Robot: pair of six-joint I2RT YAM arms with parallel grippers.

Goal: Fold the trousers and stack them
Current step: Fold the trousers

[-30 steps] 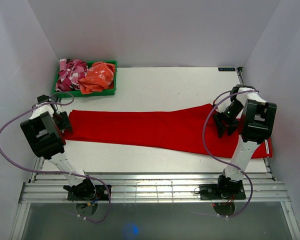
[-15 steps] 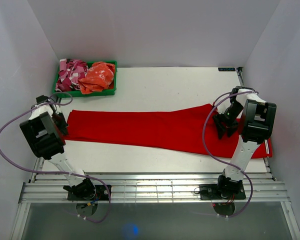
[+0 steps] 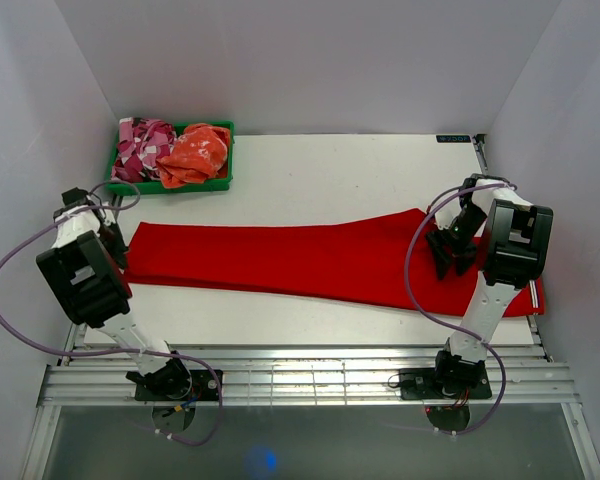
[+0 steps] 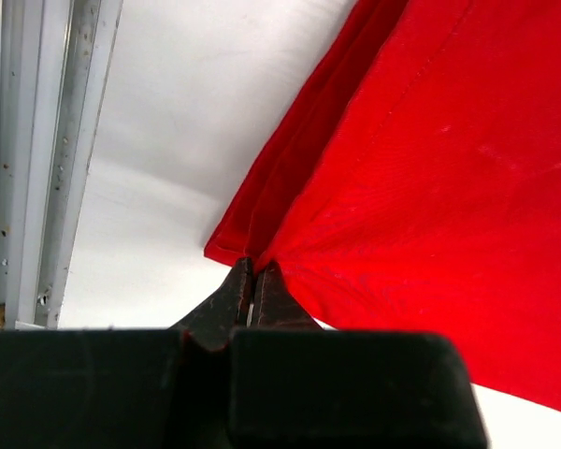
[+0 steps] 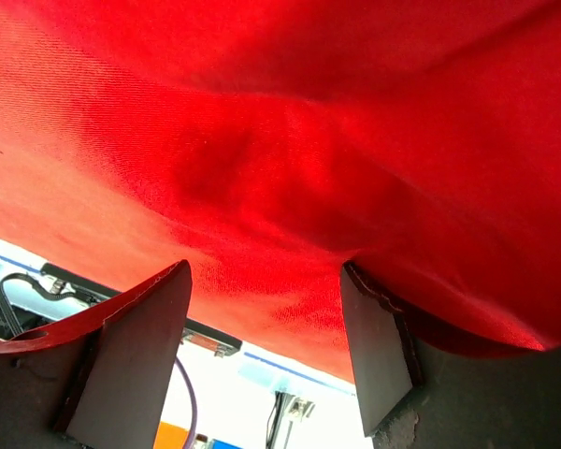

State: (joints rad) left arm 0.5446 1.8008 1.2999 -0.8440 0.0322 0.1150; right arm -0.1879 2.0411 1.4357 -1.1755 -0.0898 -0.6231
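Observation:
The red trousers (image 3: 300, 255) lie flat in a long band across the table, from the left edge to the right edge. My left gripper (image 3: 113, 252) is at their left end, shut on the cloth. In the left wrist view its jaws (image 4: 252, 279) are pressed together, pinching a corner of the trousers (image 4: 430, 187), with folded layers showing beside them. My right gripper (image 3: 448, 256) stands open over the trousers' right part. In the right wrist view the right gripper (image 5: 262, 327) points at the trousers (image 5: 262, 140), its two fingers wide apart and the cloth just beyond the fingertips (image 5: 379, 341).
A green bin (image 3: 170, 187) at the back left holds a pink-and-white patterned garment (image 3: 140, 143) and an orange garment (image 3: 197, 152). White walls close in on both sides. Metal rails (image 3: 300, 372) run along the near edge of the table.
My left gripper has shut on the trousers' left end and drawn slightly to the left with it. The right gripper has stayed open and barely moved.

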